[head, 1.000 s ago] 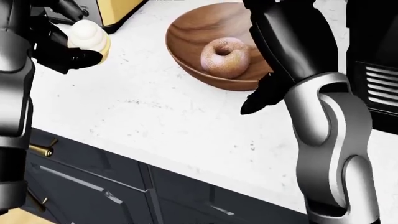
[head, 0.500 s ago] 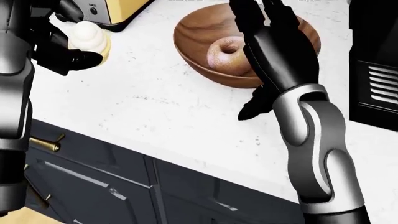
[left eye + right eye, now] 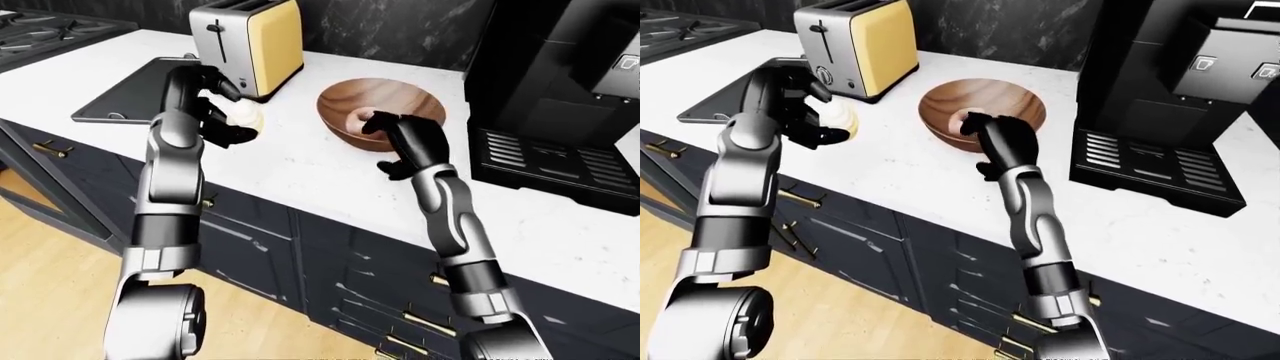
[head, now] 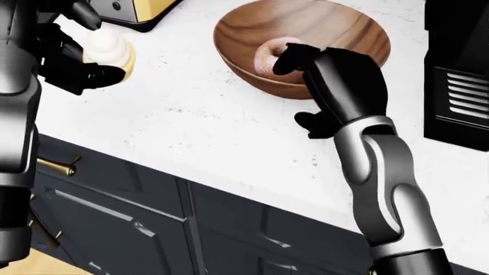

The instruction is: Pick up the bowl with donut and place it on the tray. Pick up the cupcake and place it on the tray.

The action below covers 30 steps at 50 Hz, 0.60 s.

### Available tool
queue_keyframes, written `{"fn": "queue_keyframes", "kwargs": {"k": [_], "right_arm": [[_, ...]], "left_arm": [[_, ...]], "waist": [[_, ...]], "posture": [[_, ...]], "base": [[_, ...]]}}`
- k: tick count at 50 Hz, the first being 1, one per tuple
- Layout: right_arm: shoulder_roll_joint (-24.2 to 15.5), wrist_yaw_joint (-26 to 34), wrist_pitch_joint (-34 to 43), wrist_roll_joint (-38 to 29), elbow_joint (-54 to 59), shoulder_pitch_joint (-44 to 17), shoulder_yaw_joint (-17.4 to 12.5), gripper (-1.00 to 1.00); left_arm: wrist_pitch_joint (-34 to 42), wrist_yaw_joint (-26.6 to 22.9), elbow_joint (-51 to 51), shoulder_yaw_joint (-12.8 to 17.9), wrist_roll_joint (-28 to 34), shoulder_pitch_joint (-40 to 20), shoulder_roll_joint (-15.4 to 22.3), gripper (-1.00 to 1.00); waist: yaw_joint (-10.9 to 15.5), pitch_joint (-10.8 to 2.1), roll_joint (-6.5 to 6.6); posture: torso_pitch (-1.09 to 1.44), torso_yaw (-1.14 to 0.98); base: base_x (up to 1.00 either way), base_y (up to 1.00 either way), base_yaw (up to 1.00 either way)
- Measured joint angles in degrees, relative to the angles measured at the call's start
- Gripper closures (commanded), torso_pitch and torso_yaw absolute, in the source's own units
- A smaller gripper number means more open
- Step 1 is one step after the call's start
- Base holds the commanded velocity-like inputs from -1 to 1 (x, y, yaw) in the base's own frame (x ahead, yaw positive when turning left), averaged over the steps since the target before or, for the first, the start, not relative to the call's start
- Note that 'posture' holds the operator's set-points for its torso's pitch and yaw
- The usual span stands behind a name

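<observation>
— What has changed in the last second?

— The robot's black right hand has come down onto the near rim of the round brown wooden bowl, fingers curled over the edge beside the pale glazed donut, thumb under the outer wall. It was hanging clear of the bowl before. The view has also shifted slightly.

— Is the grip closed?

— It looks still open around the rim, with a gap between thumb and bowl.

— And the other hand?

— The black left hand is clamped on the cream-frosted cupcake, held off the white speckled stone counter, near the yellow-and-steel toaster.

— Where does it all go?

— To the flat dark rectangular tray, on the counter left of the toaster in the left-eye view.

— The risk?

— A one-sided rim pinch could tip the bowl on lifting, rolling the donut out. The tall black coffee machine stands close on the right.
</observation>
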Motion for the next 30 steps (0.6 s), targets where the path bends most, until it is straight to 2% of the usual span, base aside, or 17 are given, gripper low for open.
{"fn": "queue_keyframes", "kwargs": {"k": [2, 11, 14, 17, 22, 30], "right_arm": [[0.0, -0.5, 0.0, -0.1, 0.7, -0.1, 0.0, 0.12], [0.1, -2.8, 0.3, -0.5, 2.4, -1.0, 0.1, 0.62], [0.1, -3.5, 0.4, -0.5, 2.3, -1.0, 0.1, 0.87], [0.1, -4.8, 0.5, -0.9, 2.4, -1.1, 0.1, 1.00], [-0.2, -5.7, 0.8, -0.8, 1.2, -0.5, -0.4, 1.00], [-0.7, -2.3, 1.8, 0.1, -5.2, 2.0, -0.9, 1.00]], "left_arm": [[-0.1, 0.0, -0.1, -0.1, 0.0, 0.1, 0.0, 1.00], [0.3, -0.4, -1.7, 0.3, -0.4, 0.6, 0.4, 1.00], [0.5, -0.4, -1.9, 0.4, -0.4, 0.7, 0.5, 1.00], [0.8, -0.4, -2.4, 0.3, -0.3, 0.8, 0.4, 1.00], [0.5, -0.5, -2.6, 0.3, -0.6, 1.2, 0.3, 1.00], [1.6, -0.9, -4.8, 0.6, -0.7, 1.9, 0.6, 1.00]], "waist": [[0.0, -0.04, -0.02], [0.2, -0.18, 0.05], [0.2, -0.27, 0.07], [0.3, -0.39, 0.09], [0.3, -0.41, 0.11], [0.2, 0.08, 0.12]], "posture": [[0.00, 0.00], [0.00, 0.00], [0.00, 0.00], [0.00, 0.00], [0.00, 0.00], [0.00, 0.00]], "base": [[0.00, 0.00, 0.00], [0.00, 0.00, 0.00], [0.00, 0.00, 0.00], [0.00, 0.00, 0.00], [0.00, 0.00, 0.00], [0.00, 0.00, 0.00]]}}
